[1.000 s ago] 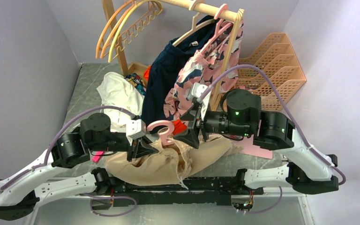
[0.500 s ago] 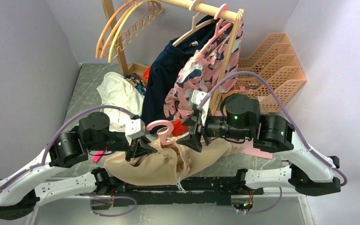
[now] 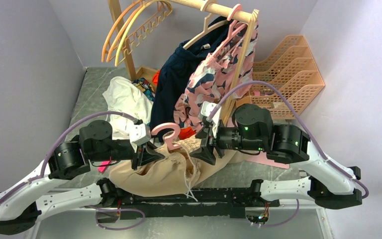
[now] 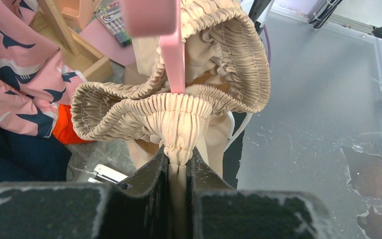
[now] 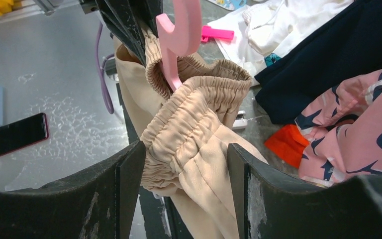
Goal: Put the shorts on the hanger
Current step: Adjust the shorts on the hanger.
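Left fingers [image 4: 151,174] are clamped tight on the gathered waistband of the shorts [image 3: 164,172], which bunch between both arms at the near edge of the surface [image 4: 318,124]. The hanger [image 3: 166,135] hook pokes up through the waist opening. Right fingers [image 5: 124,169] stand apart, straddling the opposite waistband edge. There's bare room alongside; hung garments [image 3: 214,79] crowd behind.

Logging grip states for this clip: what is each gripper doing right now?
Left gripper: closed on the shorts at the waistband.
Right gripper: open, straddling the shorts' waistband.

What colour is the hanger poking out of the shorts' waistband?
Pink hanger; clearest in the right wrist view.
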Motion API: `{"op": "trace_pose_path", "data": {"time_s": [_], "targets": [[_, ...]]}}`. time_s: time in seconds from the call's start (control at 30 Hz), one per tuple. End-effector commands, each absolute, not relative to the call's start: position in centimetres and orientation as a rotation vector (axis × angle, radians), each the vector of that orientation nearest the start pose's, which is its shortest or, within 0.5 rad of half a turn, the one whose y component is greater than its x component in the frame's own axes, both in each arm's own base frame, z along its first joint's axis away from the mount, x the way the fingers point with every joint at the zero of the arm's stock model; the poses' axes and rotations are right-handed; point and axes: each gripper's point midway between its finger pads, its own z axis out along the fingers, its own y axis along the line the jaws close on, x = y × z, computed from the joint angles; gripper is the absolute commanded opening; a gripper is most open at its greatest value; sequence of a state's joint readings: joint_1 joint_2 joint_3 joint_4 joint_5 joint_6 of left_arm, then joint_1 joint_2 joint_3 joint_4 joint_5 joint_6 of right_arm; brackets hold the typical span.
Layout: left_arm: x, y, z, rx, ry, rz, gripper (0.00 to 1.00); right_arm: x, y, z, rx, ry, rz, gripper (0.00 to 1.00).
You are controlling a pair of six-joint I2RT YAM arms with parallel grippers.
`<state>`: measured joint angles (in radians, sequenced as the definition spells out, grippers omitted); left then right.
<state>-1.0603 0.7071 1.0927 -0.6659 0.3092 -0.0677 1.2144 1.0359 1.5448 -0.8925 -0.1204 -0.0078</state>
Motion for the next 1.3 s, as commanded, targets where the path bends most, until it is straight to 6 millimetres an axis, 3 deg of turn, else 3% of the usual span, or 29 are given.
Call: {"op": "trace_pose_path", "data": {"time_s": [0.0,0.13,0.37,0.4,0.47,0.6,0.7,0.83,0.93,1.13,1.17,1.27], "targets": [[7.4,-24.0,34.4,1.082,1.58,-1.052,0.07,8.6,27.5,37.1,-1.26,1.643,0.847,0.63],[7.3,-24.0,34.6,1.086,1.578,-1.06,0.07,9.4,27.8,36.7,-1.247,1.651,0.81,0.48],[7.1,-24.3,34.2,1.11,1.586,-1.07,0.07,9.4,28.3,38.3,-1.22,1.585,0.844,0.02],[7.1,-24.4,34.2,1.113,1.582,-1.072,0.07,9.5,28.3,38.5,-1.214,1.585,0.841,0.0],[7.0,-24.6,34.3,1.121,1.576,-1.076,0.07,9.9,28.3,39.2,-1.179,1.571,0.835,0.0],[7.0,-25.2,34.7,1.153,1.565,-1.086,0.07,10.4,28.3,43.3,-1.066,1.476,0.878,0.0],[7.0,-25.7,35.2,1.178,1.556,-1.088,0.07,10.6,28.2,44.8,-1.013,1.448,0.891,0.0],[7.0,-26.1,35.7,1.196,1.536,-1.095,0.07,12.5,27.6,43.2,-0.945,1.524,0.783,0.0],[6.9,-26.1,36.0,1.192,1.517,-1.102,0.07,13.2,27.2,40.8,-0.945,1.585,0.724,0.0],[7.0,-26.3,36.2,1.189,1.49,-1.102,0.07,9.0,29.6,37.8,-1.182,1.614,0.926,0.0],[7.1,-26.3,36.1,1.191,1.49,-1.1,0.07,8.4,29.9,37.5,-1.217,1.616,0.949,0.02],[7.2,-26.4,36.0,1.193,1.485,-1.097,0.07,7.8,29.8,37.3,-1.272,1.612,0.96,0.27]]}}
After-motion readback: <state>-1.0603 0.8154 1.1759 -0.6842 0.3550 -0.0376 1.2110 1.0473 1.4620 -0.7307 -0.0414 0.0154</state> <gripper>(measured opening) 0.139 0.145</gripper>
